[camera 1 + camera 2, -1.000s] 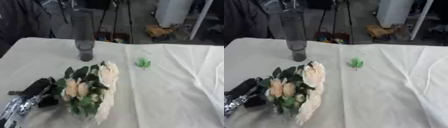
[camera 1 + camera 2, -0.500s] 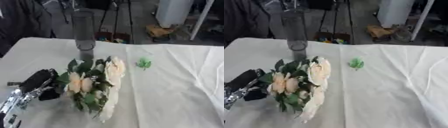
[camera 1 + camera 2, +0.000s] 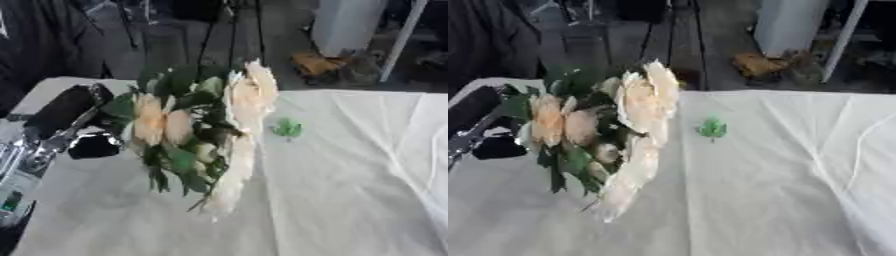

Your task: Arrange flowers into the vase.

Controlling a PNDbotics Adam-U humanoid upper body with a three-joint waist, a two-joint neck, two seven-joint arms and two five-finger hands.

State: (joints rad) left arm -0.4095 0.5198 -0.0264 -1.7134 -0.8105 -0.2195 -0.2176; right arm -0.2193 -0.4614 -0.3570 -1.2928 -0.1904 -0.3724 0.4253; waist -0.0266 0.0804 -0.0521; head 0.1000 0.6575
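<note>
My left hand (image 3: 63, 116), black with silver parts, comes in from the left and is shut on the stem end of a bouquet (image 3: 203, 134). The bouquet has cream and peach blooms among dark green leaves. It is lifted off the white tablecloth (image 3: 350, 195) and tilted, with the blooms toward the table's middle. I cannot make out the vase; the raised bouquet covers the far left spot where it stood. My right hand shows in neither view.
A small green leaf (image 3: 712, 128) lies loose on the cloth to the right of the bouquet. Beyond the table's far edge there are dark stands, a white cabinet (image 3: 350, 25) and clutter on the floor.
The bouquet has risen from lying on the cloth and moved up and toward the far side, carried by my left hand. It now covers the vase. The leaf has not moved.
</note>
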